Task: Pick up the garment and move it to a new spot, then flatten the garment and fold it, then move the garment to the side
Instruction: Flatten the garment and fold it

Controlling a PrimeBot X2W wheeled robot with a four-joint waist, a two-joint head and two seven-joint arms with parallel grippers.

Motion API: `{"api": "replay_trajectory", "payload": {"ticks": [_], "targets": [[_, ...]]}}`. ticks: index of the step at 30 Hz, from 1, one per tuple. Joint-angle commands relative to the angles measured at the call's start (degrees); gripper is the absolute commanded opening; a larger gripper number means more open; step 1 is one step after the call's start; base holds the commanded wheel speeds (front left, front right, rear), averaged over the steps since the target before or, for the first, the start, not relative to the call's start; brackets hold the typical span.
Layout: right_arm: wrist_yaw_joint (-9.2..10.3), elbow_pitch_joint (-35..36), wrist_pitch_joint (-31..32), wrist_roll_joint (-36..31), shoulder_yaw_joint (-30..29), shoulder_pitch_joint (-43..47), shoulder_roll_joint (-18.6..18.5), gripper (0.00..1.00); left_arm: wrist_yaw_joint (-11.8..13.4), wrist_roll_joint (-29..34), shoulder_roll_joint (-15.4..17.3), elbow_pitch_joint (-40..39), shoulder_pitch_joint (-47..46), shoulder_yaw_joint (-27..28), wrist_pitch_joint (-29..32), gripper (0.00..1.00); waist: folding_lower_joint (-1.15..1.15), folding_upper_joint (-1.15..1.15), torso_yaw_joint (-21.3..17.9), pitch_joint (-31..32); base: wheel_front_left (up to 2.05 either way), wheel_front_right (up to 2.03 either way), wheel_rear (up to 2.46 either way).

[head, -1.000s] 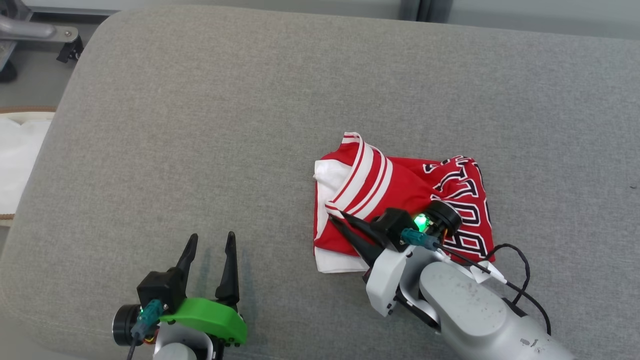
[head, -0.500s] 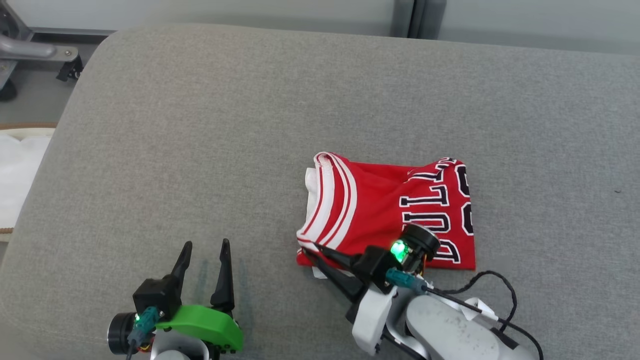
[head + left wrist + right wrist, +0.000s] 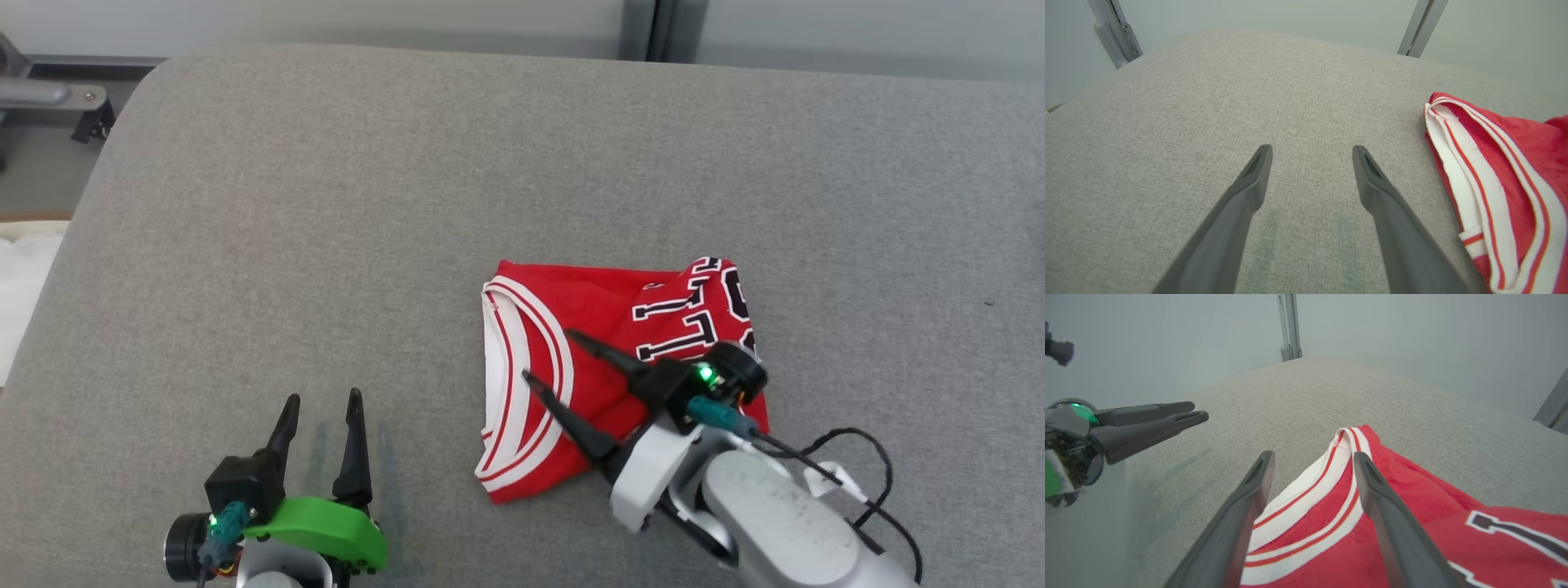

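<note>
Head view: garment [image 3: 604,314] lies beneath the right gripper [image 3: 548,354], fingers [image 3: 575,420] spread, and clear of the left gripper [image 3: 322,397], fingers [image 3: 357,449] spread.

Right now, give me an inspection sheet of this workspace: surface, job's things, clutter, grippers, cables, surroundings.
Surface: grey cushion, faint dark marks near the left gripper.
Job's things: red jersey, folded, lying flat; striped trim on its left edge, black lettering to the right.
Clutter: nothing seen.
Grippers: left gripper open over bare cushion, holding nothing; right gripper open over the jersey's trim, contact unclear.
Cables: black cable loops from the right arm over the cushion.
Surroundings: metal frame far left, grey post behind, white cloth beside the cushion.
</note>
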State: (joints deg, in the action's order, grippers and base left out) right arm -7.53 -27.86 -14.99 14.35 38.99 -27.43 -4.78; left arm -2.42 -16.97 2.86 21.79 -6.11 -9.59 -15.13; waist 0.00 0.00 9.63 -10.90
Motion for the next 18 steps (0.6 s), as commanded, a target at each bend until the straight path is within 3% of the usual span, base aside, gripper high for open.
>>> {"api": "replay_trajectory", "payload": {"ticks": [1, 10, 18], "targets": [[0.10, 1.4, -0.2, -1.5, -3.1, 1.6, -0.2, 1.00, 0.3, 0.5, 0.2, -0.3, 0.5, 0.3, 0.0, 1.00, 0.00, 0.00, -0.6, 0.2, 0.00, 0.00, 0.00], [0.10, 10.4, -0.2, -9.9, -28.6, 9.0, 1.5, 1.00, -0.5, 3.8, 0.2, -1.6, 0.3, 1.7, 0.0, 1.00, 0.00, 0.00, -4.4, 1.5, 0.00, 0.00, 0.00], [0.10, 11.1, -0.2, -10.2, -40.0, 15.3, 1.8, 1.00, -0.8, 6.8, 0.2, -2.7, 1.9, 3.3, 0.0, 1.00, 0.00, 0.00, -8.6, 3.4, 0.00, 0.00, 0.00]]}}
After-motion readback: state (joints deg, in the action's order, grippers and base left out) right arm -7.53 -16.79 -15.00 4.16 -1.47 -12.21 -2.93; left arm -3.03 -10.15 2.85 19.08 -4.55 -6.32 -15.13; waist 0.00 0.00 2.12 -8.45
